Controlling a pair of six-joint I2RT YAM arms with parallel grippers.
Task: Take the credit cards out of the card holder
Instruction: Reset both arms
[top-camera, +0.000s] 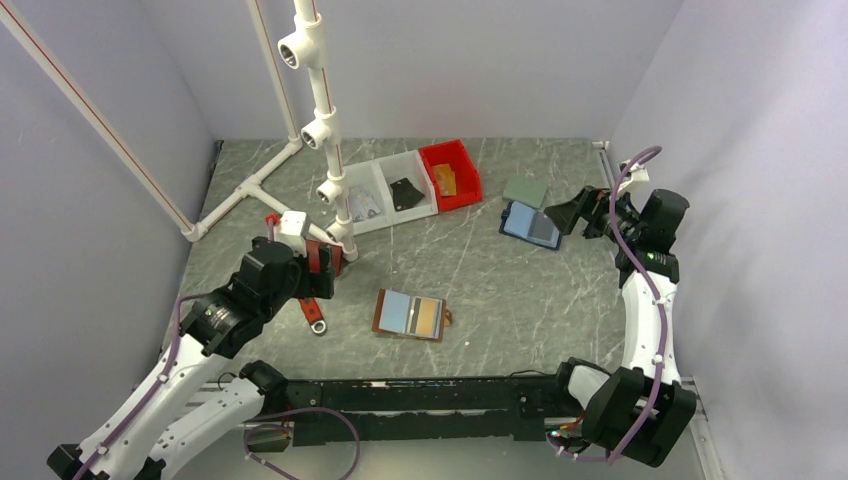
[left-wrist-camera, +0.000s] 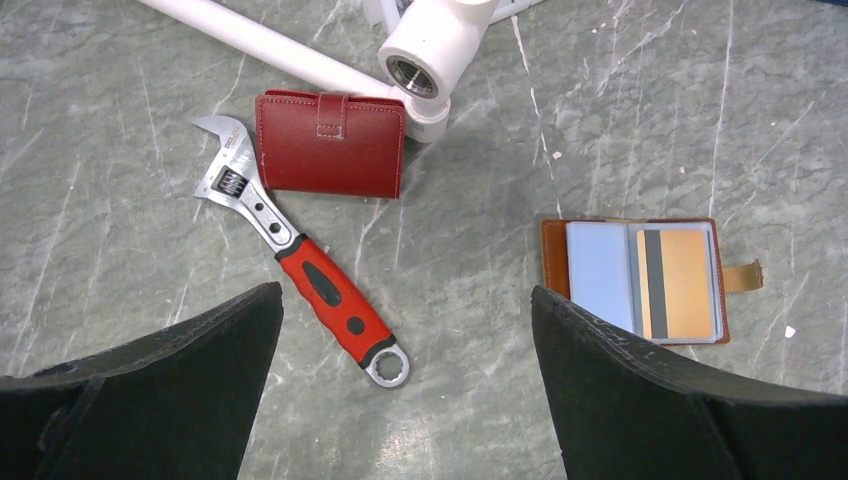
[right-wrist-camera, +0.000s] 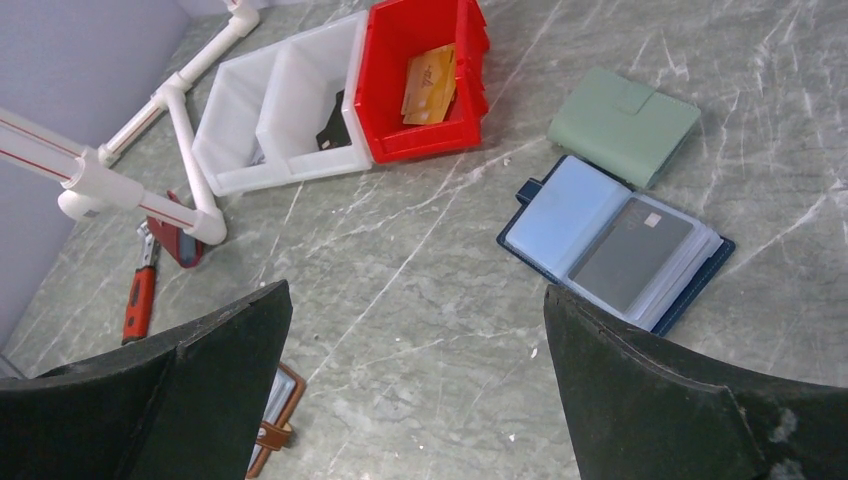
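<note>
The brown card holder (top-camera: 410, 315) lies open on the table's middle, with a light blue panel and a tan card with a grey stripe (left-wrist-camera: 680, 283) in its sleeves. In the left wrist view the holder (left-wrist-camera: 553, 255) lies right of my open, empty left gripper (left-wrist-camera: 405, 292). That gripper (top-camera: 318, 278) hovers left of the holder. My right gripper (top-camera: 570, 215) is open and empty at the far right; in its wrist view (right-wrist-camera: 417, 290) only a corner of the holder (right-wrist-camera: 270, 420) shows. A black card (top-camera: 405, 193) lies in a white bin.
A blue case with a grey panel (top-camera: 530, 225) and a green wallet (top-camera: 525, 190) lie by the right gripper. A red bin (top-camera: 462, 172) holds an orange card (right-wrist-camera: 428, 85). A dark red wallet (left-wrist-camera: 330, 143), a red-handled wrench (left-wrist-camera: 300, 265) and a white pipe frame (top-camera: 320, 110) stand at the left.
</note>
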